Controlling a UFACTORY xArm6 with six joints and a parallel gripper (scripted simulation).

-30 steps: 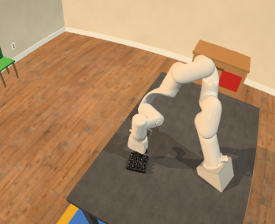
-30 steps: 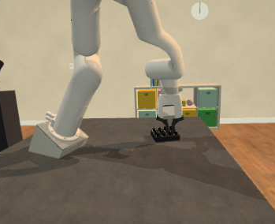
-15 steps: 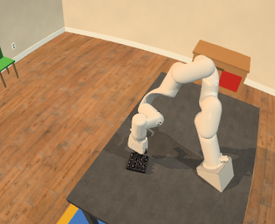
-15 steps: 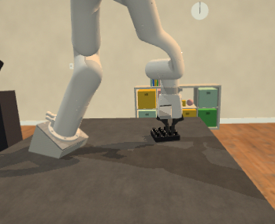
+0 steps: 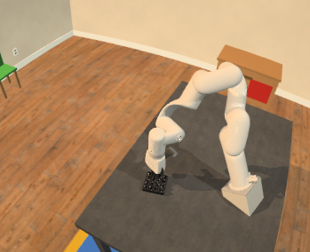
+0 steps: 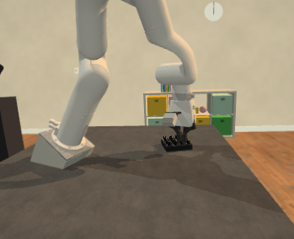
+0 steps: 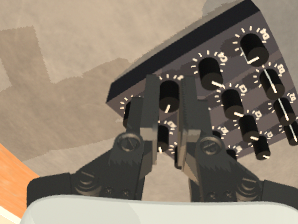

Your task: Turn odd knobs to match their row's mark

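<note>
Knob box [image 5: 155, 191] [image 6: 180, 147] [image 7: 175, 53] stands on the dark worktop [image 5: 133, 213] [image 6: 135, 202], near its left edge in the top view and well apart from the arm's base [image 5: 258, 197] [image 6: 44, 156]. The fingers [image 5: 162, 172] [image 6: 179, 135] reach down over it, set narrow and closed on one black knob [image 7: 169, 94], a finger on either side. That knob is in the outermost line of the box at the far side of the wrist view, between knob C4 [image 7: 210, 71] on its right and a partly hidden knob [image 7: 128, 114] on its left. Its white line shows at the near end, slanting slightly left.

C4's line shows toward the near right. Farther right, D4 [image 7: 254, 47] carries a bent white line running over its top and side, and D3 [image 7: 272, 84] has a long slanting one. Several knobs on the near left are partly covered by the fingers, so where they point cannot be told.
</note>
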